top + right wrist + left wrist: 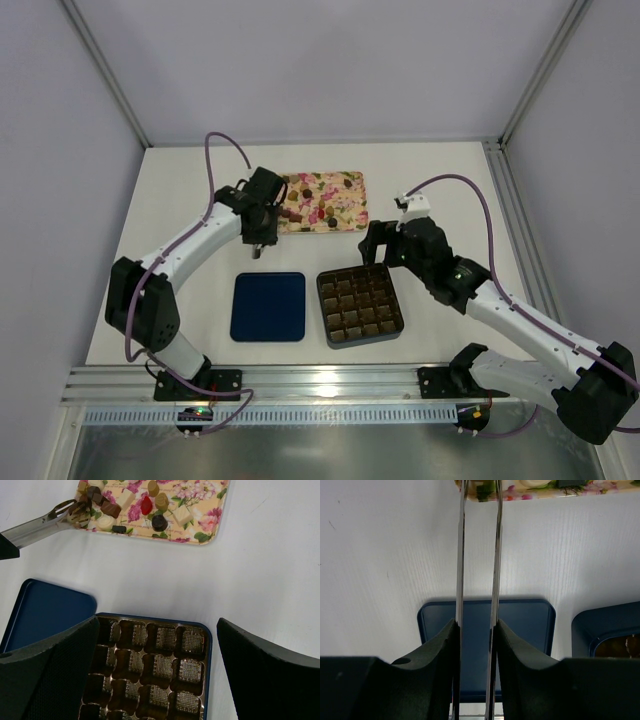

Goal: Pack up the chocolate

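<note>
Your left hand (476, 635) is clamped on a pair of tongs (461, 555). Its fingers press the two steel blades from either side, and the blades run forward almost parallel with a narrow gap between them. Held this way, the tongs can reach small pieces the wide fingers probably could not pick singly. Their tips sit at the left end of the tray (200, 537), in among the chocolate (160, 522), which lies scattered over the floral surface: dark, tan, whitish and one red piece. Your right hand (157, 625) is spread wide and holds nothing. It hangs over the box (207, 640), likely waiting while the left does the picking. The box stands on the bench (260, 570) nearer you than the tray, with its lid (45, 610) lying flat just beside it on the left, so the carry from tray to cell is short. You cannot tell whether the tongs have a piece pinched. The left wrist view cuts the tips off at its top edge, and from the right wrist they merge with the pieces around them. The cells in view look empty, showing only ribbed liners. The nearest rows are cut off by the frame edge and the left-hand column is partly covered by a right finger, so don't assume the box is bare.
</note>
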Tool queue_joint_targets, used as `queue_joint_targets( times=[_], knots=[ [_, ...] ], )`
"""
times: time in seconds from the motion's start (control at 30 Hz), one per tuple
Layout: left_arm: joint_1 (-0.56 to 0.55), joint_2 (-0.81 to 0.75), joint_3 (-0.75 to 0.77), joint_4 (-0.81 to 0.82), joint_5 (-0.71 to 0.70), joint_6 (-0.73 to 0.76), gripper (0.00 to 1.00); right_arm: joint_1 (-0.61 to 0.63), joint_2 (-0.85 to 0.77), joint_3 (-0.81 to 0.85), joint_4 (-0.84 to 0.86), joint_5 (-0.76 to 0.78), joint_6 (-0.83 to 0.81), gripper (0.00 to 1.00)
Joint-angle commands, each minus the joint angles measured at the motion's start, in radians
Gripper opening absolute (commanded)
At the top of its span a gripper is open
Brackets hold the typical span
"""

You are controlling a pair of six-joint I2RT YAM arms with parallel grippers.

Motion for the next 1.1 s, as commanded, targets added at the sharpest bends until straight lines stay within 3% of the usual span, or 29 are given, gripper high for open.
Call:
queue_joint_targets(
  times=[0.0,0.77,1.07],
  knots=[
    [-0.005,-0.005,0.020,0.029,-0.026,0.013,0.33,-0.001,-0.009,0.003,0.033,0.010,0.004,1.00],
    [-0.017,-0.085,0.138,-0.068,-0.011,0.030,0.27,-0.002,0.006,0.012,0.038,0.015,0.004,1.00],
    [-0.086,-0.166,0.127,-0.106,0.019,0.001,0.26,-0.001,0.005,0.021,0.024,0.029,0.001,1.00]
  ],
)
